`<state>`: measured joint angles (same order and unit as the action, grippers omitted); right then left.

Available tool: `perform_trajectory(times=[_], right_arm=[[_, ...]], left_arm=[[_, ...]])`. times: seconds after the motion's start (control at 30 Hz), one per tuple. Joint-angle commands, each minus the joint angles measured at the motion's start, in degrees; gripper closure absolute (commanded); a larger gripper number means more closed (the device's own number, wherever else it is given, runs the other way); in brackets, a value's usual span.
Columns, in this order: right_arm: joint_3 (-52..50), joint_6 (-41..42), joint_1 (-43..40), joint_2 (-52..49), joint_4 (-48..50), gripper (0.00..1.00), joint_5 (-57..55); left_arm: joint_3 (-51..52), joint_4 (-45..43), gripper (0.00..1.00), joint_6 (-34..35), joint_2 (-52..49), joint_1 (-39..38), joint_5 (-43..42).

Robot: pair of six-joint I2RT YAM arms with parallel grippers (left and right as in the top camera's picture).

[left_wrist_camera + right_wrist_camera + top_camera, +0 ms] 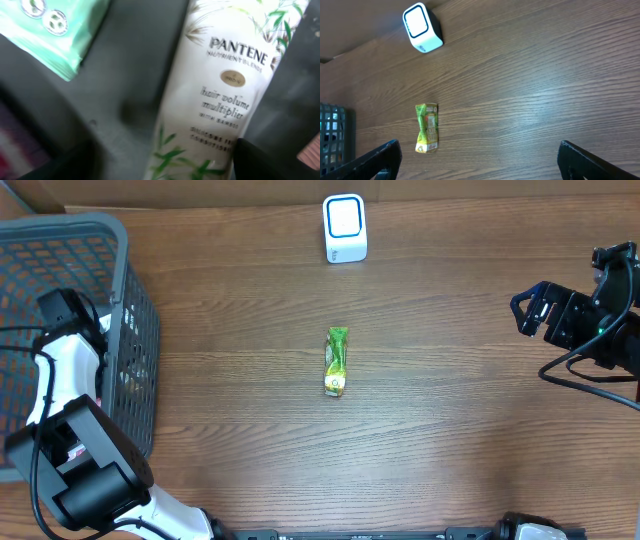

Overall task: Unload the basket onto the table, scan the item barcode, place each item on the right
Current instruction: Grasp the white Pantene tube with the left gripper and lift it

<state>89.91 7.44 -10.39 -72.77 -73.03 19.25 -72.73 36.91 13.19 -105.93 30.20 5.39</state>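
A white Pantene bottle (215,95) with green leaf print lies in the grey basket (128,255), and it fills the left wrist view. My left gripper (160,167) stands open around its lower end. The right finger (270,160) is at the bottle's edge, while a gap shows on the left side. From overhead, the left arm (60,350) reaches down into the basket and hides the bottle. The white scanner (345,228) with a blue-rimmed window stands at the back centre. At the right edge my right gripper (522,315) hangs open and empty above the table.
A green sachet (337,361) lies mid-table and shows in the right wrist view as well, sachet (427,127) below scanner (422,27). A mint-green wipes pack (55,30) lies in the basket beside the bottle. The basket's tall mesh wall (140,360) faces the table.
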Motion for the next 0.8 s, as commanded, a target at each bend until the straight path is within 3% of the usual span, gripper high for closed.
perform_trajectory(times=[0.0, 0.07, 0.1, 0.13, 0.23, 0.3, 0.5, 0.77], right_arm=[[1.2, -0.2, 0.3, 0.0, 0.3, 0.0, -0.1], [1.2, -0.2, 0.3, 0.0, 0.3, 0.0, -0.1], [1.2, -0.2, 0.3, 0.0, 0.2, 0.0, -0.1], [1.2, -0.2, 0.3, 0.0, 0.2, 0.0, -0.1], [1.2, -0.2, 0.3, 0.0, 0.3, 0.0, -0.1], [1.2, -0.2, 0.3, 0.0, 0.3, 0.0, -0.1], [1.2, -0.2, 0.3, 0.0, 0.3, 0.0, -0.1], [1.2, -0.2, 0.3, 0.0, 0.3, 0.0, -0.1]], left_arm=[[5.0, -1.8, 0.24, 2.3, 0.3, -0.7, 0.5], [6.6, -3.1, 0.3, 2.3, 0.3, -0.6, 0.5], [6.8, -3.1, 0.38, 2.3, 0.3, -0.6, 0.5], [6.9, -3.0, 0.54, 2.3, 0.3, -0.6, 0.5], [6.9, -2.9, 0.78, 2.3, 0.3, -0.6, 0.4], [6.3, -2.3, 0.88, 2.2, 0.3, -0.6, 0.4], [-5.1, 8.3, 0.96, 2.1, 0.7, -0.6, 0.6], [-38.4, 34.4, 0.96, -0.1, 0.7, -0.9, -0.4]])
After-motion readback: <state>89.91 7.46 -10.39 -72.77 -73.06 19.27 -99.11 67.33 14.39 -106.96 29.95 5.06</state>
